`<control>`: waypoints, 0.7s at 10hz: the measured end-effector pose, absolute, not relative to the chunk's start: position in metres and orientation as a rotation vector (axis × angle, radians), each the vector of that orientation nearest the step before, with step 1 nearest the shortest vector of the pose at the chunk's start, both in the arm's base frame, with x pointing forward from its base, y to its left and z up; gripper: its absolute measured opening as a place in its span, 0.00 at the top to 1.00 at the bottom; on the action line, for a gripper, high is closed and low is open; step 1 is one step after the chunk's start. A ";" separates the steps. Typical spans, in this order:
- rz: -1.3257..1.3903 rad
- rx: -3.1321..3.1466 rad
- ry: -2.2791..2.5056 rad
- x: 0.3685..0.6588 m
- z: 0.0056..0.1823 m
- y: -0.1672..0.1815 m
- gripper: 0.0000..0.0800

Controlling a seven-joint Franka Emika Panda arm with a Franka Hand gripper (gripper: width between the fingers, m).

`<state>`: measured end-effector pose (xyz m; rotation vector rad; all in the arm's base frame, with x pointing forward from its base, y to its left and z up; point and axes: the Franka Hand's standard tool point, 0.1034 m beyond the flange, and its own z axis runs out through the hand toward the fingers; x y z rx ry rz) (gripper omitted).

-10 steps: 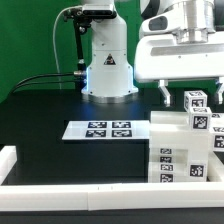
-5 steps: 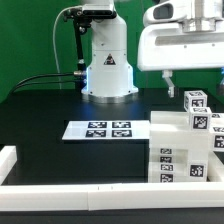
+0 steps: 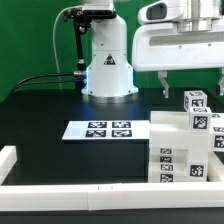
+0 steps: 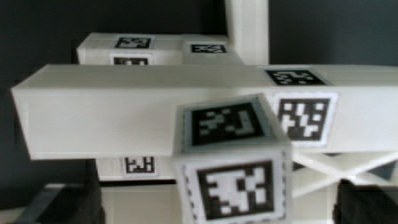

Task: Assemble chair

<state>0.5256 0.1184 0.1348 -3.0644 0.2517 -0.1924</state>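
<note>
Seeing the tool [image 3: 191, 89] hanging wide open and empty above the chair [image 3: 185, 142] parts (cut off at the exterior view's right edge) beside the marker board [image 3: 98, 129] on my worktop [image 3: 40, 110].

White plastic chair [image 3: 186, 140] part-built from blocky panels and posts, black-and-white square tags on its faces, standing on the black counter [image 3: 40, 115] at the exterior view's right, wide flat panel across the middle, tagged upright post [image 3: 196, 108] rising above it
</note>
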 end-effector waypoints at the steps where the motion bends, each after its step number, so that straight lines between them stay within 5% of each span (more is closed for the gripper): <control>1: -0.177 -3.060 0.261 0.526 0.136 0.119 0.19; 5: -0.152 -3.090 0.298 0.517 0.115 0.134 0.19; 6: -0.151 -3.088 0.312 0.517 0.115 0.135 0.36; 7: -0.150 -3.085 0.338 0.517 0.115 0.134 0.36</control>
